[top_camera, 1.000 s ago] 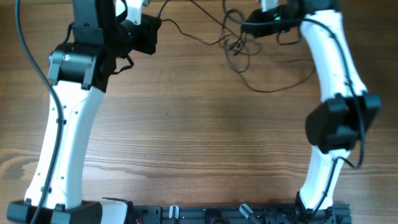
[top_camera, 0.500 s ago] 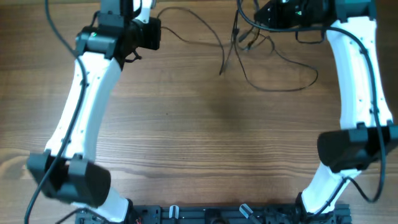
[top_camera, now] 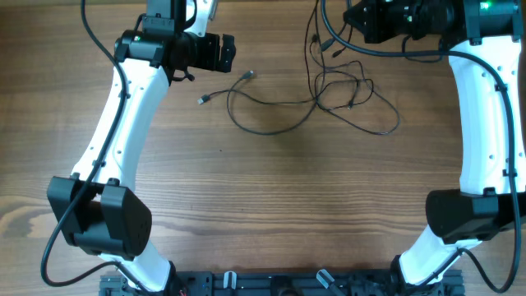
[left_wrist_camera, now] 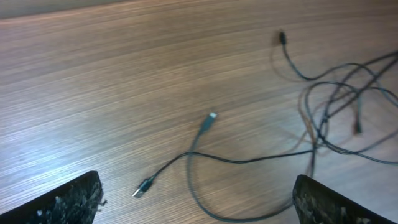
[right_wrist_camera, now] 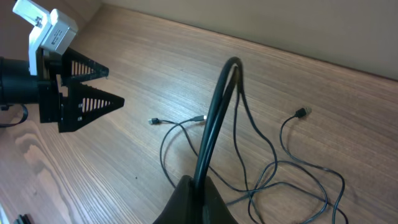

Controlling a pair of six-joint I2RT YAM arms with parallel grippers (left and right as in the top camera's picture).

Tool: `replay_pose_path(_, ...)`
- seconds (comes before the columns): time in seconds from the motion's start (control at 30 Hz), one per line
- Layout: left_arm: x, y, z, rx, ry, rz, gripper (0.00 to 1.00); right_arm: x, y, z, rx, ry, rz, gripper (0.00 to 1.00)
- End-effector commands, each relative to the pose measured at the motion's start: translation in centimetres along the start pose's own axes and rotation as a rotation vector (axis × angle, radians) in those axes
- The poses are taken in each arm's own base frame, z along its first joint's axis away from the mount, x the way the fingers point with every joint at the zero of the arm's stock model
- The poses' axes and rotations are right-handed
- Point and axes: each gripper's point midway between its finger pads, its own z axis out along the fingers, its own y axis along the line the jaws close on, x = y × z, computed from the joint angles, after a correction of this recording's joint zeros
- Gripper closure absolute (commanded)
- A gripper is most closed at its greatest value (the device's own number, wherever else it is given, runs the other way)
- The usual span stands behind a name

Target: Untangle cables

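cables [top_camera: 341, 92] | thin, black | tangled loops | some strands held aloft

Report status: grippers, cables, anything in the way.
Left gripper open, empty. Right gripper shut on cables, strands lifted. Rest looped on table. No obstruction seen.

Your right gripper [right_wrist_camera: 194, 184] pinches the cables [right_wrist_camera: 217, 106]; strands drape down into loose loops on the table [right_wrist_camera: 124, 37]. Left of centre, the left gripper [right_wrist_camera: 114, 88] stands spread.

table [top_camera: 271, 197] | brown wood grain | grain runs left-right in overhead view
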Motion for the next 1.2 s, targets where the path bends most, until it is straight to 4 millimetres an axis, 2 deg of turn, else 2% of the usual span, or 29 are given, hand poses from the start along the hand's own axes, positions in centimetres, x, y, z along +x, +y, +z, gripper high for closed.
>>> replay_pose_path(0.0,-0.3,-1.5,-0.4,0.103,-0.009,-0.008,0.00,-0.2,0.4,-0.9,0.007,-0.008,-0.045,0.96)
replay_pose_path(0.13,-0.5,-2.3,-0.8,0.143,-0.018,-0.006,0.00,0.2,0.4,-0.9,0.007,0.008,-0.043,0.95)
replay_pose_path(0.23,-0.9,-3.9,-1.8,0.220,-0.040,0.002,0.00,0.6,0.4,-0.9,0.010,0.021,-0.047,0.96)
replay_pose_path(0.47,-3.8,-6.9,-7.7,0.320,-0.192,0.039,0.00,1.3,0.4,-0.7,0.009,0.051,-0.033,0.95)
replay_pose_path(0.57,-4.7,-7.8,-10.6,0.339,-0.258,0.057,0.00,1.4,1.4,-0.2,-0.009,0.062,-0.053,0.95)
replay_pose_path(0.67,-4.9,-8.9,-12.2,0.387,-0.286,0.076,0.00,1.6,3.3,0.6,-0.045,0.076,-0.108,0.95)
replay_pose_path(0.87,-4.5,-9.7,-12.2,0.437,-0.274,0.111,0.00,2.1,7.5,2.2,-0.124,0.105,-0.214,0.95)
replay_pose_path(0.97,-4.3,-9.8,-12.1,0.442,-0.273,0.144,0.00,2.3,8.4,2.4,-0.139,0.113,-0.231,0.95)
replay_pose_path(1.17,-4.2,-9.4,-10.9,0.430,-0.260,0.171,0.00,2.1,10.2,1.3,-0.216,0.083,-0.276,0.96)
